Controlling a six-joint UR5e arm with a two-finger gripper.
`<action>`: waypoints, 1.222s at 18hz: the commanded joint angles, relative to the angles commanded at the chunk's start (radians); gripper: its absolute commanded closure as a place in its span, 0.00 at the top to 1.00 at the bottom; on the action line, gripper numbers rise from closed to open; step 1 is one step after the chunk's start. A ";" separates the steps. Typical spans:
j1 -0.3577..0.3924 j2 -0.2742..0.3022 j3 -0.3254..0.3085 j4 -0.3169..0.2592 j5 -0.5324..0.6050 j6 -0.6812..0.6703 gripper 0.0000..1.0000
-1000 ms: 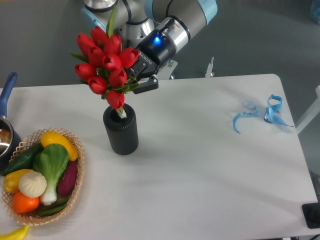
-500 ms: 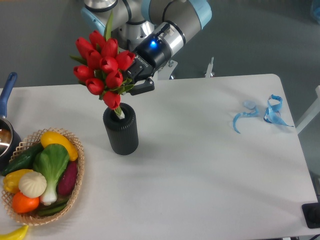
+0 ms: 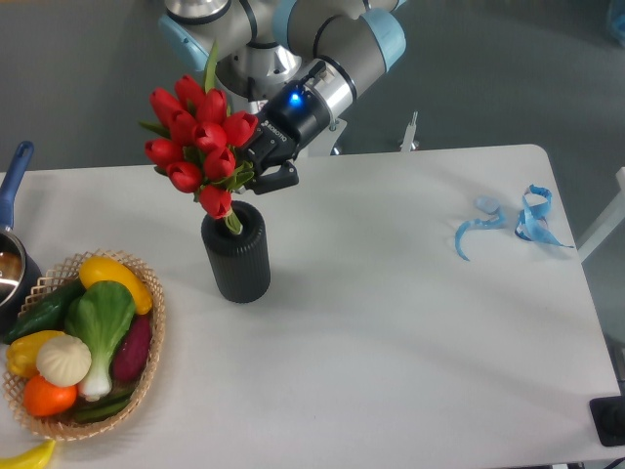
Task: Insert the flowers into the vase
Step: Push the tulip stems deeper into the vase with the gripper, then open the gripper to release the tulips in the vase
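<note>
Gripper (image 3: 252, 168) comes in from upper right, dark fingers clamped around the bunch just under the blooms; the jaws stand narrow, closed on the stems, with the lower finger (image 3: 276, 179) showing plainly to the right of the leaves and the other mostly hidden behind the buds. The flowers (image 3: 198, 139) are red tulip buds packed tight, one long green leaf sticking up above them toward the arm. The bunch leans a little, heads to the upper left, stems running down and right. Stem ends reach into the mouth of the vase (image 3: 236, 256) (a pale bit of stem shows just inside the rim; how deep it goes cannot be told). The lowest bud hangs right at the rim, touching or nearly so. The vase is black, ribbed, upright on the white table (image 3: 391, 322), left of centre. A blue light glows on the wrist (image 3: 293, 98) behind the gripper. To the lower left, well apart from the vase, a wicker basket (image 3: 148, 342) holds toy vegetables (image 3: 83, 337): yellow, green, purple, orange, white. A pot with a blue handle (image 3: 14, 176) is cut off at the left edge. At far right on the table lies a curl of blue ribbon (image 3: 513, 223).
</note>
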 joint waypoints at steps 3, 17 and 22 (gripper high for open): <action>0.005 -0.017 -0.020 0.000 0.002 0.049 0.11; 0.003 -0.078 -0.063 0.006 0.012 0.106 0.97; 0.018 -0.077 -0.068 0.006 0.012 0.109 1.00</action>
